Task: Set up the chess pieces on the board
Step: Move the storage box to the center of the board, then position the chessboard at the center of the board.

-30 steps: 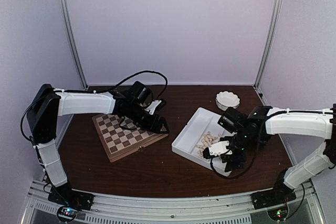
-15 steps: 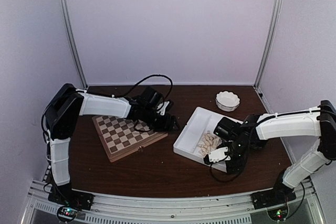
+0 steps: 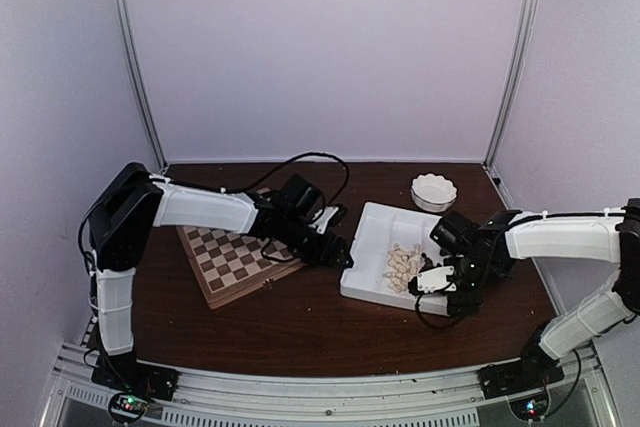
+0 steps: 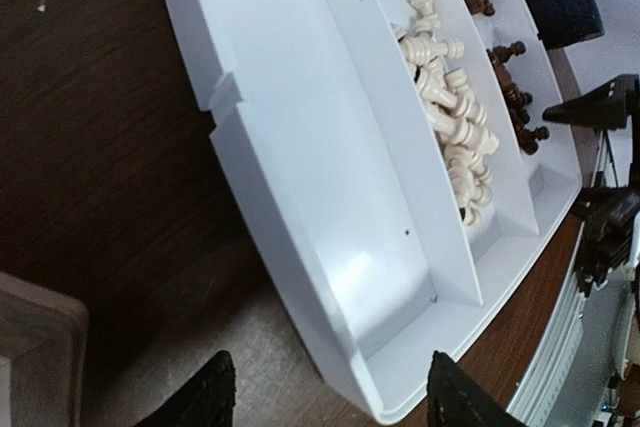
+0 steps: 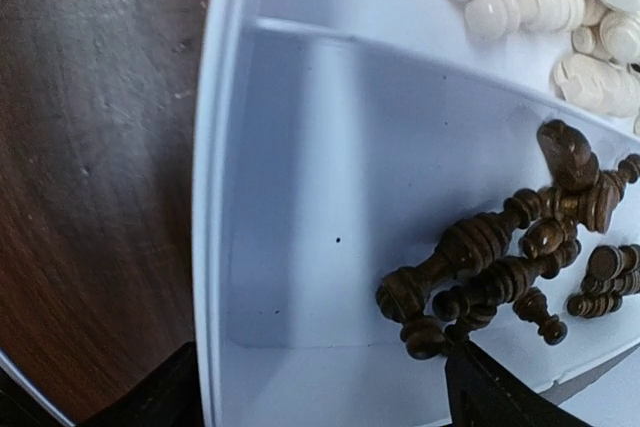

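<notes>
You're still shifting the tray to the right: right gripper (image 5: 325, 389) hangs wide open over the tray's edge, beside the heaped dark pieces (image 5: 500, 267), none visible on the board (image 3: 232, 259). Left gripper (image 4: 325, 397), jaws apart, straddles the tray corner. Next, single out one piece and close.

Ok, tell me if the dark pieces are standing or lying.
Lying: the dark pieces sit heaped on their sides in a tray compartment.

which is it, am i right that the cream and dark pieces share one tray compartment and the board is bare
No: the cream pieces and dark pieces lie in separate, neighbouring compartments of the tray, as the right wrist view shows. The board is bare.
</notes>
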Robot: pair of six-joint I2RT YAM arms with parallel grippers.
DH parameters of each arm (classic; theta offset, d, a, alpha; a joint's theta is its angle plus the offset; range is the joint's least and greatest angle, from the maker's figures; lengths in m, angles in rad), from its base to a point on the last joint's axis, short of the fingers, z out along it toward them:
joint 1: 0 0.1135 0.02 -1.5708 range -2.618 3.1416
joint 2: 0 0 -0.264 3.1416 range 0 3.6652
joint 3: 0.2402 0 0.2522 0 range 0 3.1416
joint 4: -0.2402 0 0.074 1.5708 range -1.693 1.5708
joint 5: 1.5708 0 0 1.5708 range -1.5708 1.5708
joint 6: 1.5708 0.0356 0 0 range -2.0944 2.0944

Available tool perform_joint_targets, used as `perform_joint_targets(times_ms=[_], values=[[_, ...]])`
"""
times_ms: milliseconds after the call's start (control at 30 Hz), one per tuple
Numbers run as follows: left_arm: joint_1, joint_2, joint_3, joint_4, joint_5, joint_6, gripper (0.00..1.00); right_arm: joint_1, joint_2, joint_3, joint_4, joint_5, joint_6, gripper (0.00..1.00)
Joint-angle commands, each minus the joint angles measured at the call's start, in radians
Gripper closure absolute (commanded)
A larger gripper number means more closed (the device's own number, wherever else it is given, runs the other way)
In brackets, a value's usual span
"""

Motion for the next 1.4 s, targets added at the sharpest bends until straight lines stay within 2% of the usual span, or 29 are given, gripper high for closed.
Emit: perform_joint_targets(times_ms=[0, 133, 300, 467, 533, 600, 700, 900, 1067, 1200, 1367], values=[[0.034, -0.122, 0.04, -0.154, -0.131, 0.172, 0.34, -0.071, -0.033, -0.005, 0.017, 0.039, -0.042, 0.16], [0.135, -0.195, 0.032, -0.235, -0.212, 0.185, 0.33, -0.1, -0.037, 0.01, 0.005, 0.025, -0.048, 0.17], [0.291, -0.281, -0.015, -0.274, -0.365, 0.126, 0.26, -0.087, -0.082, 0.114, -0.159, -0.171, -0.057, 0.16], [0.489, -0.216, 0.054, -0.319, -0.358, 0.134, 0.23, -0.025, -0.114, 0.197, -0.282, -0.276, -0.072, 0.14], [0.538, -0.157, 0.106, -0.329, -0.334, 0.144, 0.23, -0.01, -0.114, 0.23, -0.306, -0.31, -0.064, 0.14], [0.573, -0.117, 0.122, -0.272, -0.281, 0.136, 0.23, -0.005, -0.119, 0.253, -0.317, -0.348, -0.05, 0.15], [0.592, -0.047, 0.175, -0.206, -0.254, 0.138, 0.23, -0.004, -0.137, 0.261, -0.307, -0.392, -0.025, 0.15], [0.61, 0.162, 0.392, -0.249, -0.198, 0.179, 0.22, -0.004, -0.139, 0.272, -0.345, -0.409, -0.015, 0.14], [0.616, 0.296, 0.573, -0.351, -0.163, 0.241, 0.22, -0.004, -0.16, 0.278, -0.367, -0.421, -0.013, 0.13], [0.616, 0.325, 0.603, -0.374, -0.101, 0.253, 0.23, -0.004, -0.167, 0.261, -0.361, -0.404, -0.013, 0.13], [0.616, 0.312, 0.563, -0.38, -0.032, 0.267, 0.25, -0.005, -0.167, 0.243, -0.321, -0.379, -0.005, 0.13]])
